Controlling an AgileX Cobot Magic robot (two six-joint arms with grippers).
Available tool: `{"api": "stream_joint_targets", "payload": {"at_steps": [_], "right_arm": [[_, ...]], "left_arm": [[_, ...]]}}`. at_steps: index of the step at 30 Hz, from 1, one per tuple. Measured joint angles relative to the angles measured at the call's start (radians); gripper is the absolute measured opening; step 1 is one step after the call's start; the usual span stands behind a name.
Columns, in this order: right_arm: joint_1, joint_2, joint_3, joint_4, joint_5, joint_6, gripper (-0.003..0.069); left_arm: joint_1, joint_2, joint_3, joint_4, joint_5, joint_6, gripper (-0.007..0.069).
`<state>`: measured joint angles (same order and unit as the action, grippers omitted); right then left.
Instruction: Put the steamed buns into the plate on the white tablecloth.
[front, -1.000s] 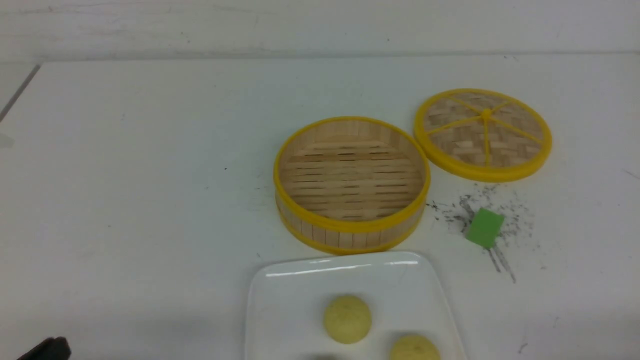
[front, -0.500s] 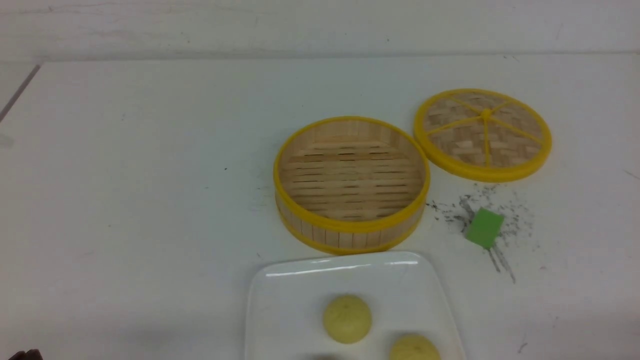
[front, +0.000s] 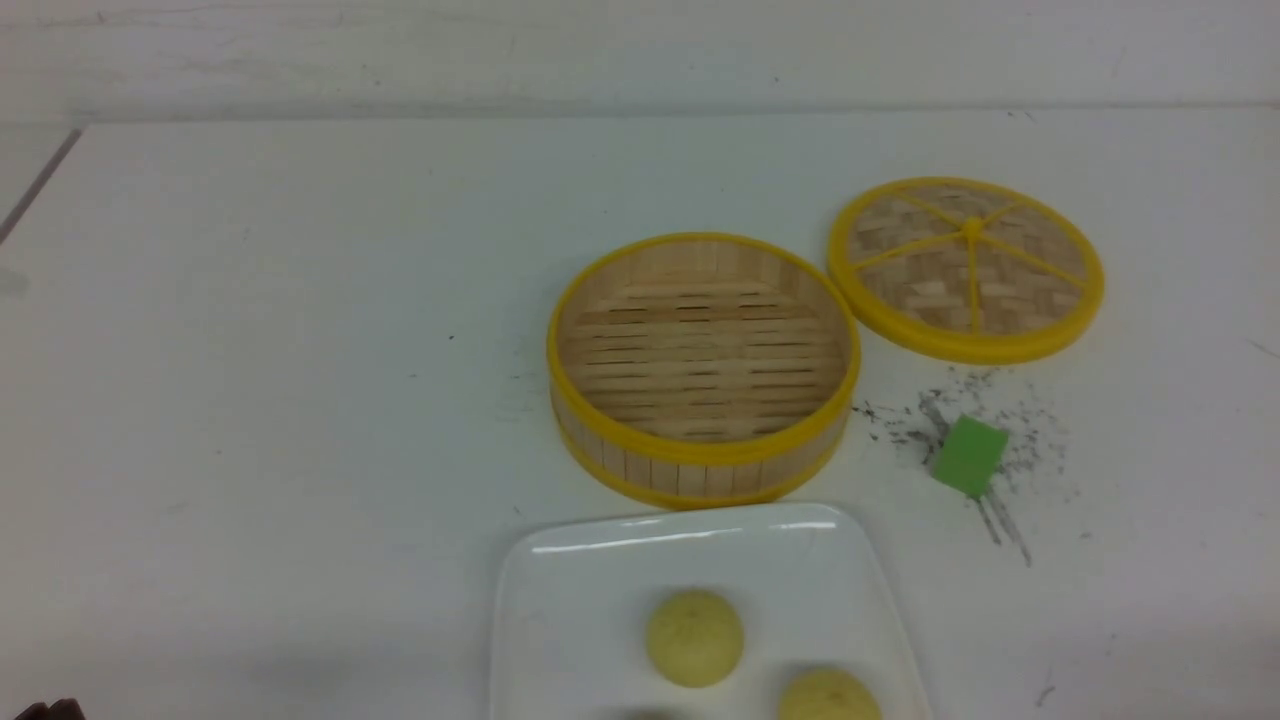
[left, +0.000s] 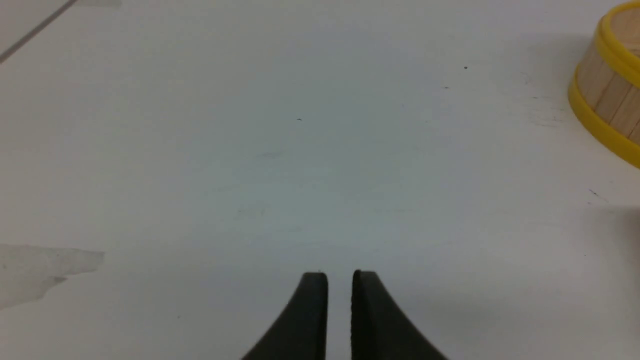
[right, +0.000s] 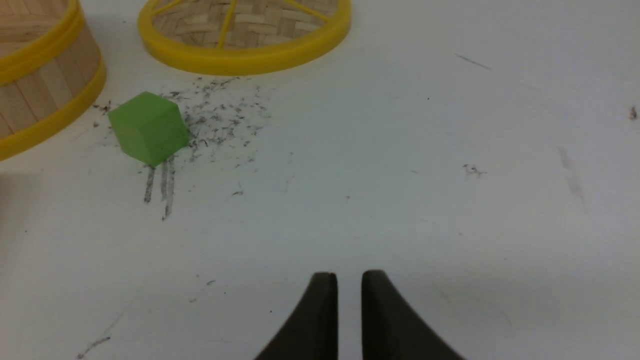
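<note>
2 steamed buns (front: 694, 637) (front: 828, 698) are sitting on the plate (front: 560, 600), which is lying nearest the robot on the white tablecloth (front: 250, 400). Behind it the steamer (front: 703, 455) is standing; its lid (front: 966, 268) is lying right-rear, the cube (front: 968, 456) right.

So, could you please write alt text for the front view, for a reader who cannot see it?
Two pale-yellow steamed buns sit on a glossy white plate at the near edge of a white tablecloth. Behind stands an empty yellow-rimmed bamboo steamer, with its woven lid and a green cube to the right.

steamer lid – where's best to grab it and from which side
Probably the yellow rim of the steamer lid, coming straight down from above. It lies flat on the white tablecloth, with one edge close beside the steamer, so pinch the rim's far-right side.
</note>
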<state>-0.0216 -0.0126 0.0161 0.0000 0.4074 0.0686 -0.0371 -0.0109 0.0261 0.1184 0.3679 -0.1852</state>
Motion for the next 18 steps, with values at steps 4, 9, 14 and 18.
{"api": "stream_joint_targets", "payload": {"at_steps": [4,9,14,18], "right_arm": [[0.0,0.0,0.0,0.0,0.0,0.0,0.0101],[0.0,0.0,0.0,0.0,0.0,0.0,0.0109],[0.0,0.0,0.0,0.0,0.0,0.0,0.0115],[0.0,0.0,0.0,0.0,0.0,0.0,0.012]], "left_arm": [[0.0,0.0,0.0,0.0,0.0,0.0,0.0108],[0.0,0.0,0.0,0.001,0.001,0.0,0.0108],[0.0,0.0,0.0,0.001,0.001,0.0,0.0108],[0.0,0.0,0.0,0.001,0.001,0.0,0.0118]]}}
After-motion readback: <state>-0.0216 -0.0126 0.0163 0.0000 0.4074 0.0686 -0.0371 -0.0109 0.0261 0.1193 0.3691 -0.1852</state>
